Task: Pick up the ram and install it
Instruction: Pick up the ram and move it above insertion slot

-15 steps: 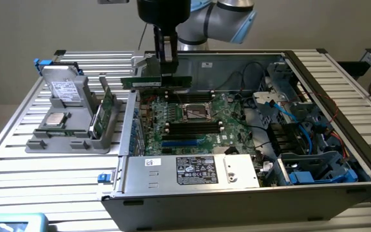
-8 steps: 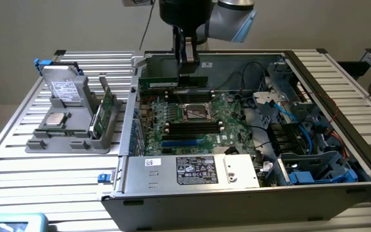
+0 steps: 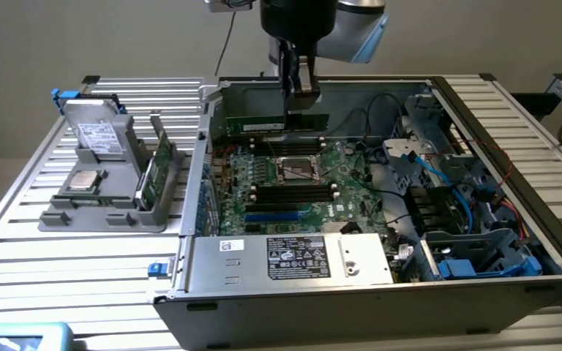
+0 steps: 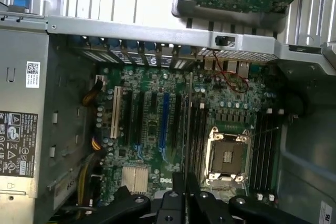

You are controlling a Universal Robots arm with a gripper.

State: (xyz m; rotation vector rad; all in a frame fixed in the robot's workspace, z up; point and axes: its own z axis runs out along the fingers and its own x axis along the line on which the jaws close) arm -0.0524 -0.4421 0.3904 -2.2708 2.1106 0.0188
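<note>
Black gripper (image 4: 181, 203) fingers lie closest to the wrist camera, closed to a narrow gap. In the exterior view the gripper (image 3: 301, 102) pinches the ram (image 3: 257, 124) by its upper edge. The stick hangs level and broadside to the camera, at 12 o'clock from the CPU socket (image 3: 298, 170), above the far bank of black slots (image 3: 281, 144) and clear of the motherboard (image 3: 350, 201).

Step in hand, as judged: pick-up is complete and the ram is being positioned over a slot; it is not yet seated.

Seating calls for the stick's lower edge to lie parallel to and directly over one slot, with a straight vertical press.

The exterior view supplies the ram's height above the board and the grey tray (image 3: 105, 219) at 9 o'clock from the case (image 3: 261, 314). The wrist view supplies a plan of the slot banks (image 4: 197, 129) flanking the socket, useful for lateral alignment.
</note>
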